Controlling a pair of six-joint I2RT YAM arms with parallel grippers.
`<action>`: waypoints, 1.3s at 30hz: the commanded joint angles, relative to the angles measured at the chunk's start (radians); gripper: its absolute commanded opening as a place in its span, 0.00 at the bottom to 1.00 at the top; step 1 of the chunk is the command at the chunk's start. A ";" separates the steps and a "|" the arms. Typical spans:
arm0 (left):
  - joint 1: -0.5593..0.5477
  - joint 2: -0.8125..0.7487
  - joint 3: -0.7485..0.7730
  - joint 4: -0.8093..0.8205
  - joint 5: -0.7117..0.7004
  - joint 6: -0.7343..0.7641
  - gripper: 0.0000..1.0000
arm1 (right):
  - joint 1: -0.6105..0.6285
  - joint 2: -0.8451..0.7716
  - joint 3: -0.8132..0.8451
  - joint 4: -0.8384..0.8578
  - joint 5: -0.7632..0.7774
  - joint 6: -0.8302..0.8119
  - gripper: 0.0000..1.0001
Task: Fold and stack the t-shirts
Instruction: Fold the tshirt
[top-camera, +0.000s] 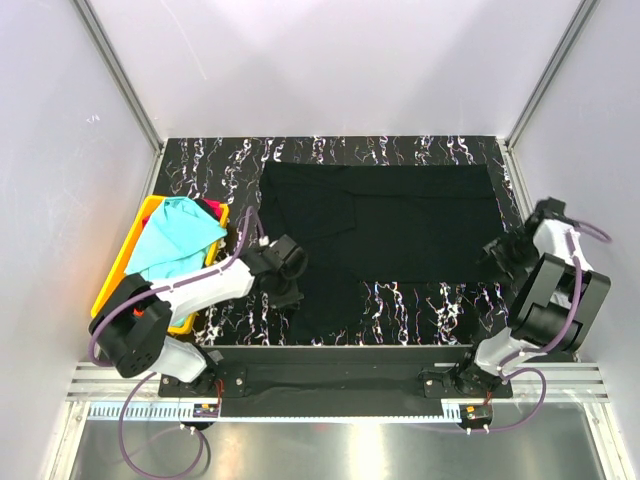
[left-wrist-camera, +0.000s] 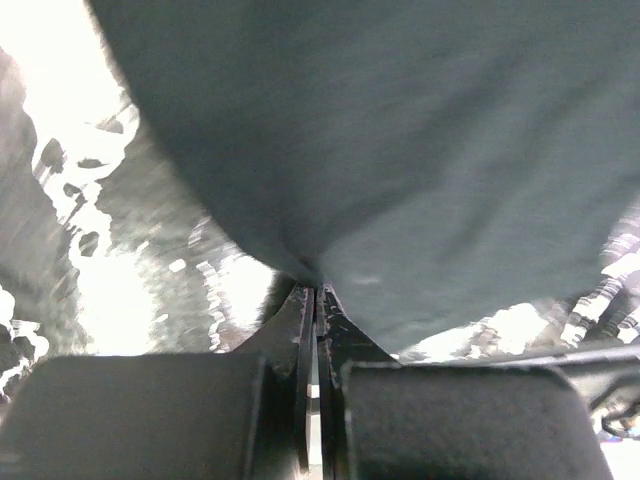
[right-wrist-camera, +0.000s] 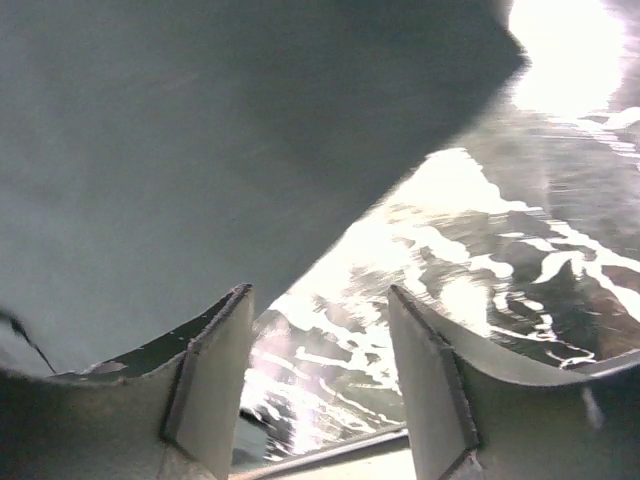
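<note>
A large black t-shirt (top-camera: 400, 230) lies spread over the marbled tabletop (top-camera: 420, 300). My left gripper (top-camera: 288, 285) is at the shirt's left edge. In the left wrist view the left gripper (left-wrist-camera: 316, 290) is shut, with a fold of the black t-shirt (left-wrist-camera: 400, 150) pinched at its tips. My right gripper (top-camera: 497, 252) sits at the shirt's right edge. In the right wrist view the right gripper (right-wrist-camera: 316, 292) is open over bare table. Its left finger (right-wrist-camera: 215, 370) is at the hem of the black t-shirt (right-wrist-camera: 200, 150), and no cloth is between the fingers. A turquoise t-shirt (top-camera: 175, 240) and an orange-red one (top-camera: 212, 210) lie bunched at the left.
A yellow plastic bin (top-camera: 115, 275) at the left table edge holds the turquoise and orange-red shirts, close to my left arm. White walls enclose the table on three sides. A metal rail (top-camera: 340, 395) runs along the near edge by the arm bases.
</note>
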 joint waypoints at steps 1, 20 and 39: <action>0.003 0.008 0.093 0.025 0.033 0.158 0.00 | -0.095 0.008 -0.059 0.050 0.018 0.062 0.64; 0.158 -0.019 0.098 0.168 0.383 0.395 0.00 | -0.219 0.003 -0.169 0.335 0.152 0.163 0.67; 0.171 -0.125 -0.008 0.153 0.351 0.358 0.00 | -0.219 0.128 -0.142 0.389 0.116 0.183 0.59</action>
